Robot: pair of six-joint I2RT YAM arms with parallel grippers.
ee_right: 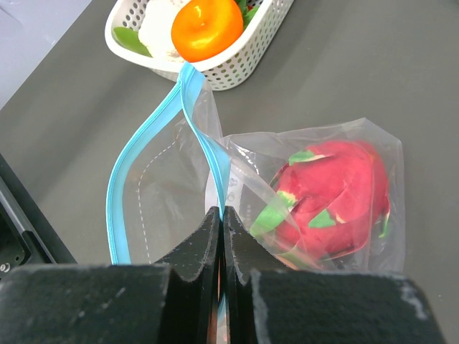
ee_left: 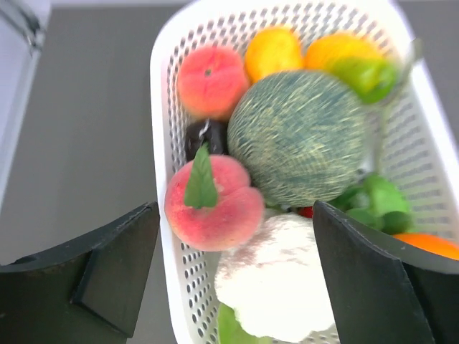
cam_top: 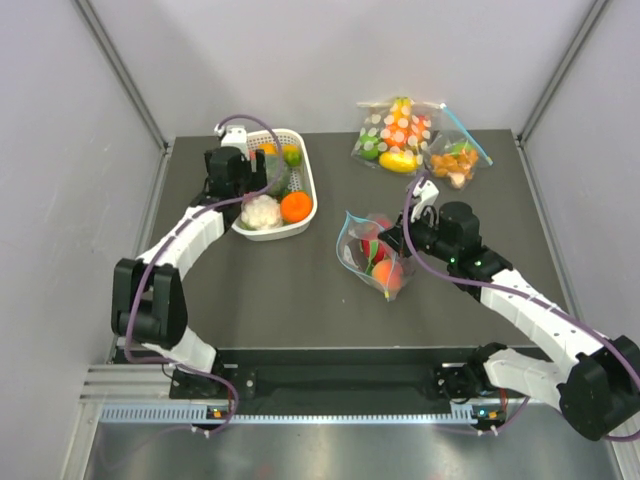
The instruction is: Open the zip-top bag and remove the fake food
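One lip of the bag [ee_right: 244, 154], beside the basket [ee_right: 237, 68], was clenched in the right gripper [ee_right: 222, 218]; the left gripper [ee_left: 235, 215], released above the basket, would best have pinned the other lip before extracting fruit [ee_right: 337, 197].

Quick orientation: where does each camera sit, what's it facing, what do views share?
Top external: above and behind, looking down on the table; left arm and right arm show.
Left wrist: over the basket, looking in; left gripper open.
Right wrist: above the zip-top bag, facing the basket; right gripper pinches the bag.
Shared: basket, all three.
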